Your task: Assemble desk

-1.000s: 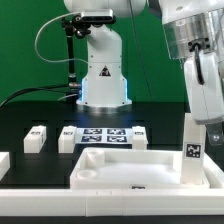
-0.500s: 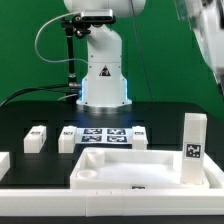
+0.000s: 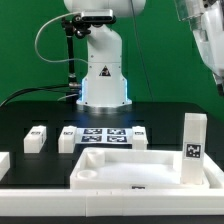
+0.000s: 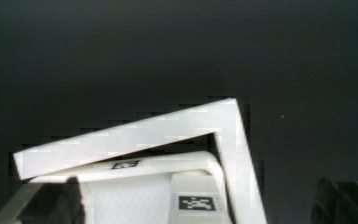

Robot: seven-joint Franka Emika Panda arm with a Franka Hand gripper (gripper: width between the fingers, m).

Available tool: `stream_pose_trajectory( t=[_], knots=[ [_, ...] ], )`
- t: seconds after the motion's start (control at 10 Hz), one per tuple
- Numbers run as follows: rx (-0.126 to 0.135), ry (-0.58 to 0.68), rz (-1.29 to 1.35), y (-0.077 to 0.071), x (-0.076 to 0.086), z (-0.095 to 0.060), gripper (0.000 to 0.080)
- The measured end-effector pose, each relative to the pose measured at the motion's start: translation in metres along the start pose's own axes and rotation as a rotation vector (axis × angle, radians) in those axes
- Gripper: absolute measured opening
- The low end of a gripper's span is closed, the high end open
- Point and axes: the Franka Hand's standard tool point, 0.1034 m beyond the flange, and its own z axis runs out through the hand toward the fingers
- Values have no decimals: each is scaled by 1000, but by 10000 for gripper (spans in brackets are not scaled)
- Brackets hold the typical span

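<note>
The desk panel [image 3: 118, 166], white and rimmed, lies at the table's front. One white square leg [image 3: 193, 150] with a tag stands upright in the panel's corner at the exterior view's right. My gripper [image 3: 208, 58] hangs high above that leg, apart from it, partly cut off by the frame edge. In the wrist view the panel corner [image 4: 167, 135] and the standing leg [image 4: 194, 195] lie below my gripper [image 4: 186, 214]. Its dark fingers [image 4: 30, 205] stand wide apart and hold nothing. Three loose legs [image 3: 36, 138], [image 3: 68, 138], [image 3: 140, 135] lie behind the panel.
The marker board [image 3: 104, 134] lies between the loose legs, in front of the arm's base [image 3: 103, 85]. A low white wall [image 3: 100, 198] runs along the front edge, with a white block [image 3: 4, 163] at the exterior view's left.
My gripper has let go of the upright leg and risen up and toward the exterior view's right. The leg stays standing in the panel's corner.
</note>
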Motion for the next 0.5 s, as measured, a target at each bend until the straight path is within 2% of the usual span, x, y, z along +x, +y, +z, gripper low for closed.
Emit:
stream_pose_trajectory(
  t=[0.3, 0.5],
  knots=[
    [0, -1, -73, 3, -1, -3, 649],
    [-23, 7, -168, 31, 1, -2, 649]
  ],
)
